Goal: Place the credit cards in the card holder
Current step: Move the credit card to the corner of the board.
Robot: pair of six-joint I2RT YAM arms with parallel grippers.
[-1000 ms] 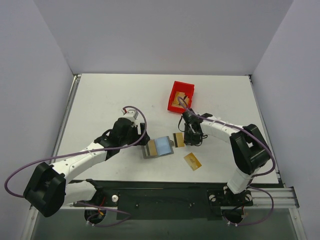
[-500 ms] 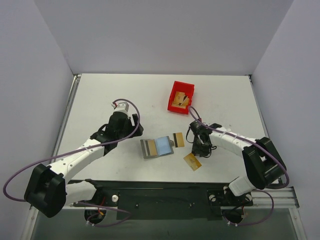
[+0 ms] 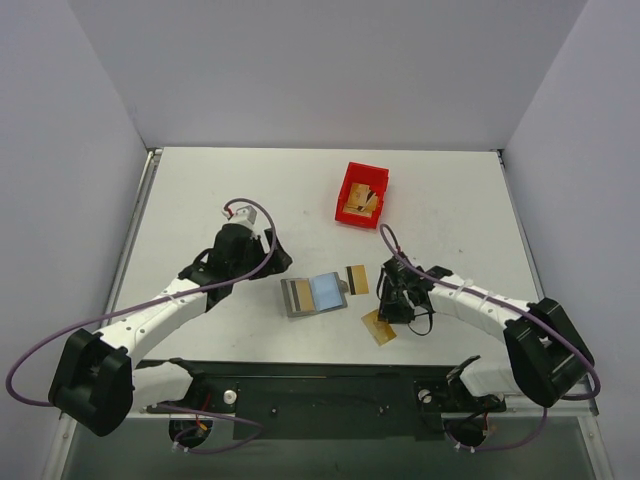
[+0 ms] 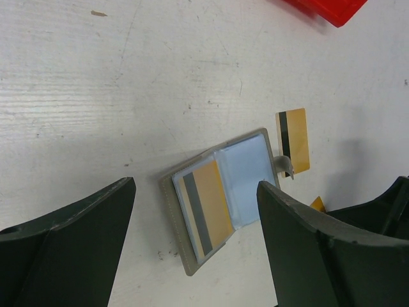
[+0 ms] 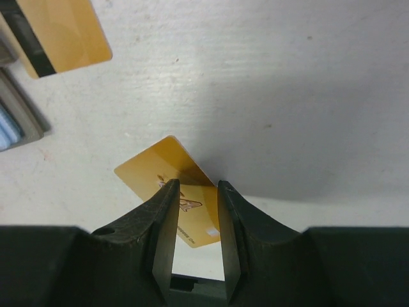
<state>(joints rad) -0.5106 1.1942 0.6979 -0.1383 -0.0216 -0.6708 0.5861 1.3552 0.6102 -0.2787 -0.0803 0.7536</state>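
Left fingers [image 3: 268, 258], top view: spread wide with nothing between them, hovering up-left of the card holder [image 3: 314, 294]. Holder lies open and flat on the tabletop [image 3: 200, 200], grey outside, bluish pocket in its right half. Stowed card [image 3: 297, 296] sits in the holder's left half, dark stripe showing. Striped card [image 3: 356, 279] lies just right of the holder, by the closing tab. Third card [image 3: 378, 327] lies down-right of the holder, apart from it. Right fingers [image 3: 388, 308] sit over that third card's upper part. Red bin [image 3: 361, 193] stands well up-right of the holder, something tan inside.

Left wrist view: the two fingers frame the holder from either side, wide gap, no contact with it. Stowed card is tucked into the holder's left pocket. Tab curls up at the holder's right edge and meets the striped card; touching or merely overlapping, cannot tell.

Right wrist view: fingers stand close together with a narrow gap, tips over the third card, which shows through the gap. They do not pinch it. Striped card lies beyond, next to the holder's grey edge.
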